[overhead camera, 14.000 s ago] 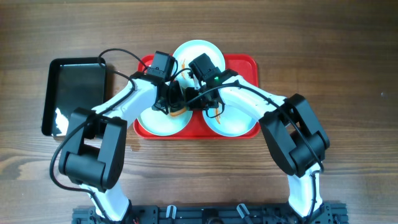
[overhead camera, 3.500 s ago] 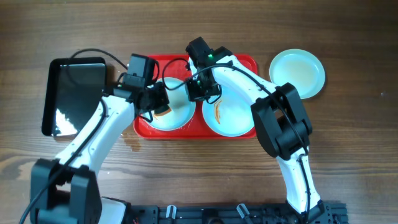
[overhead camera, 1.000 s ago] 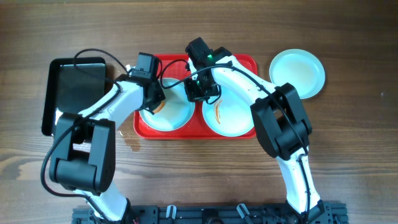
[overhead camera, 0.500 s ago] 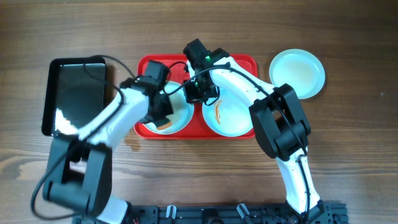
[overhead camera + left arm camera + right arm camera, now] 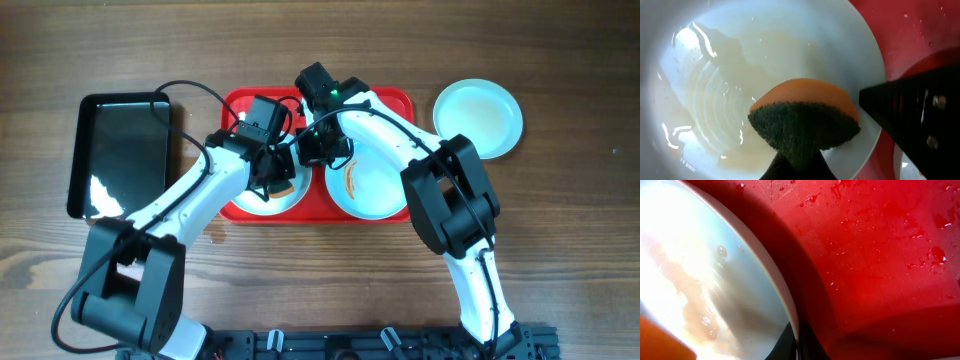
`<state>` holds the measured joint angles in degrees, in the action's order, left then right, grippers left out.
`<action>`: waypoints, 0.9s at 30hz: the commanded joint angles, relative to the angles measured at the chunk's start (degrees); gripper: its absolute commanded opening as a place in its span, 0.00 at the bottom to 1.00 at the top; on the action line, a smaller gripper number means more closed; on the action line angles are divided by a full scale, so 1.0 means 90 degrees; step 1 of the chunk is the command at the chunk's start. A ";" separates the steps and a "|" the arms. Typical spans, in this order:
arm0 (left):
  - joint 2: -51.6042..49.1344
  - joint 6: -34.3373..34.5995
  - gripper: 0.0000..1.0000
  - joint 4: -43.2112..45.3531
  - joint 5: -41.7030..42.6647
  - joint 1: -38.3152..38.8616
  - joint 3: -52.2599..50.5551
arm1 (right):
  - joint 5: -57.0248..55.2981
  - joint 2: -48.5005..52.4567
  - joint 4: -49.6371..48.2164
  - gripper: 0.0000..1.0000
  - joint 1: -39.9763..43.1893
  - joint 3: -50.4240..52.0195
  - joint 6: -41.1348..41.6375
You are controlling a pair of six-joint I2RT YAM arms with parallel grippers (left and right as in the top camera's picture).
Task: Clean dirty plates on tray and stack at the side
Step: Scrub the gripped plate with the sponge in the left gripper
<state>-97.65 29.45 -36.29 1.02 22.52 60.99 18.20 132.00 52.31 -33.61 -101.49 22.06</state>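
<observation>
Plate [image 5: 740, 75] lies under left end effector's [image 5: 278, 180] sponge [image 5: 805, 115], on tray [image 5: 395, 97].

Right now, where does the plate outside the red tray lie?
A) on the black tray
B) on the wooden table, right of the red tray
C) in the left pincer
B: the lone plate rests on the wooden table beside the red tray's right end.

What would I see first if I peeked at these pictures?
The big red tray in the middle of the wooden table, with the left arm and right arm bent over it. The left gripper holds an orange sponge on the left plate, and a lone plate sits on the table at the right.
</observation>
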 commanded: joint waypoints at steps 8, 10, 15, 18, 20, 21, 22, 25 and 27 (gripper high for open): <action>-0.0673 0.0114 0.04 0.0160 0.0051 -0.0194 -0.0027 | -0.0393 0.0185 0.0007 0.04 0.0027 0.0126 0.0066; -0.0782 0.0114 0.04 0.0126 0.0049 -0.0197 -0.0046 | -0.0393 0.0185 0.0019 0.04 0.0027 0.0126 0.0063; -0.0903 0.0109 0.04 -0.0306 -0.0393 -0.0197 -0.0102 | -0.0396 0.0185 0.0029 0.04 0.0027 0.0126 0.0049; -0.0903 0.0102 0.04 -0.0610 -0.0964 -0.0197 -0.0109 | -0.0396 0.0185 0.0027 0.04 0.0027 0.0126 0.0049; -0.0903 0.0087 0.04 -0.0738 -0.1445 -0.0197 -0.0109 | -0.0396 0.0185 0.0032 0.04 0.0027 0.0126 0.0046; -0.0903 0.0087 0.04 -0.0758 -0.1690 -0.0197 -0.0109 | -0.0396 0.0185 0.0034 0.04 0.0027 0.0126 0.0046; -0.0903 0.0087 0.04 -0.0758 -0.1885 -0.0197 -0.0109 | -0.0393 0.0185 0.0036 0.04 0.0027 0.0126 0.0049; -0.0903 0.0087 0.04 -0.0605 -0.2654 -0.0197 -0.0109 | -0.0396 0.0185 0.0051 0.04 0.0027 0.0126 0.0046; -0.0903 0.0085 0.04 -0.0452 -0.3077 -0.0197 -0.0109 | -0.0393 0.0185 0.0053 0.04 0.0027 0.0126 0.0044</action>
<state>-104.05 29.85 -41.60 -12.93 21.28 61.39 18.15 132.00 52.31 -33.61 -101.49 22.02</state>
